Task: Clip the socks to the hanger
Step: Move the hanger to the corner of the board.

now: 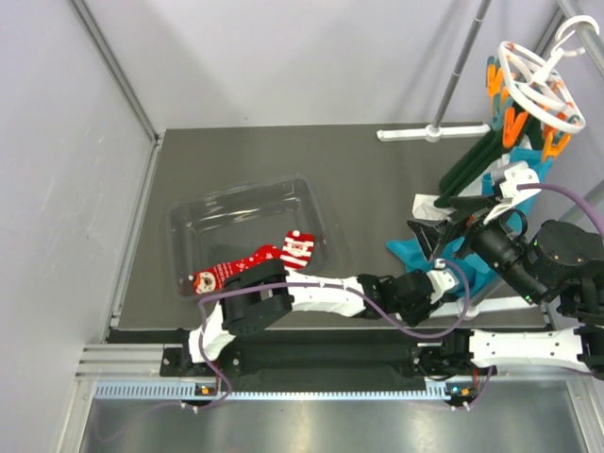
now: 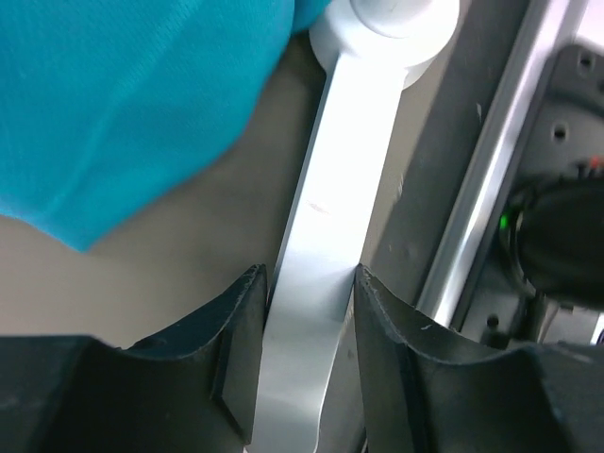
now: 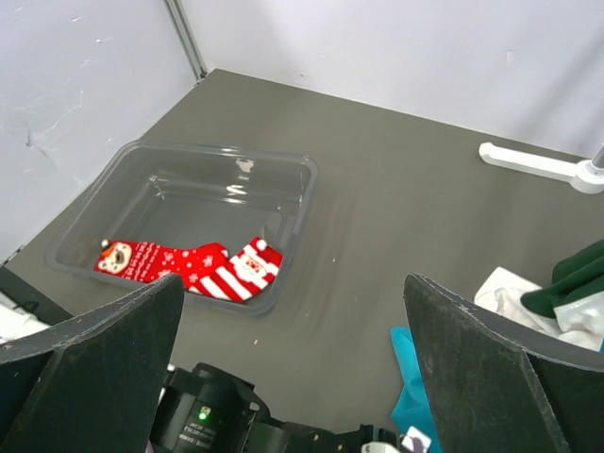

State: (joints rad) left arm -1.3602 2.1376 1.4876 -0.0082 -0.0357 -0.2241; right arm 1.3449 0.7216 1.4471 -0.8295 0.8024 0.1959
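In the top view the left arm covers the lower edge of the socks, and their prints are too small to make out there. The pegs of the hanger bunch together and cannot be counted. The right arm runs off the right edge.

In the left wrist view the teal cloth is blurred and cut by the top and left edges. The white bar loses its round end at the top edge, and its near part runs to the bottom edge between the fingers of the left gripper, closed on it.

In the right wrist view the wide-apart fingers of the right gripper are cut by the bottom corners, and the dark green cloth by the right edge.
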